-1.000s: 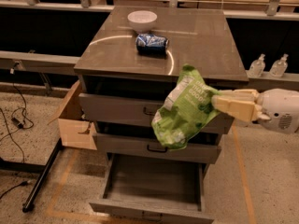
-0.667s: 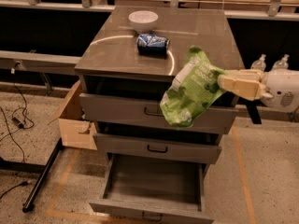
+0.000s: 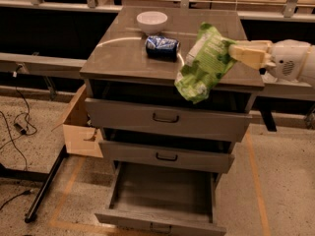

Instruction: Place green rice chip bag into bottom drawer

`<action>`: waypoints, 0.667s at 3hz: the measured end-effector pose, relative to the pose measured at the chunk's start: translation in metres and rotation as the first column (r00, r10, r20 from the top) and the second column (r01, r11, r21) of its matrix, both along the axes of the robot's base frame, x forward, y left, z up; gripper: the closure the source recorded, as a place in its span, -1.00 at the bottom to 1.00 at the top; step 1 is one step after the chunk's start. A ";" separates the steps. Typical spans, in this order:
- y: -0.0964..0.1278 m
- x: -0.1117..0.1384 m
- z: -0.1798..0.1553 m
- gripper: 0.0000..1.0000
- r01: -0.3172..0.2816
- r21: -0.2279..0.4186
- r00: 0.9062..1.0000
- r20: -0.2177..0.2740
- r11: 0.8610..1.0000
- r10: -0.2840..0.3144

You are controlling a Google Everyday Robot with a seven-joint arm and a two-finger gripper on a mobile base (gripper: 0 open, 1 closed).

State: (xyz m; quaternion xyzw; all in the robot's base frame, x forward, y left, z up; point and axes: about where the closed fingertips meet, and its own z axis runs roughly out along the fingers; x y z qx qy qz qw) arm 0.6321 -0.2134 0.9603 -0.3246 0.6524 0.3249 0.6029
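My gripper point(image 3: 235, 53) comes in from the right and is shut on the upper right corner of the green rice chip bag point(image 3: 204, 65). The bag hangs tilted over the front right edge of the cabinet top, its lower end level with the top drawer. The bottom drawer point(image 3: 162, 193) is pulled out and stands open below, its inside showing; it lies well below and to the left of the bag.
A crushed blue can point(image 3: 162, 47) and a white bowl point(image 3: 151, 20) sit on the cabinet top point(image 3: 123, 53). The top drawer point(image 3: 167, 118) and middle drawer point(image 3: 166, 156) stick out slightly. A cardboard box point(image 3: 81, 127) stands left of the cabinet. Cables lie on the floor at left.
My gripper has lifted the bag up and to the right, from in front of the upper drawers to the level of the cabinet top.
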 end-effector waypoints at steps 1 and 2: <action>-0.008 0.057 0.008 1.00 0.039 0.001 0.999 0.036 0.999 -0.039; -0.011 0.109 0.017 1.00 0.077 -0.014 0.996 0.037 0.997 -0.076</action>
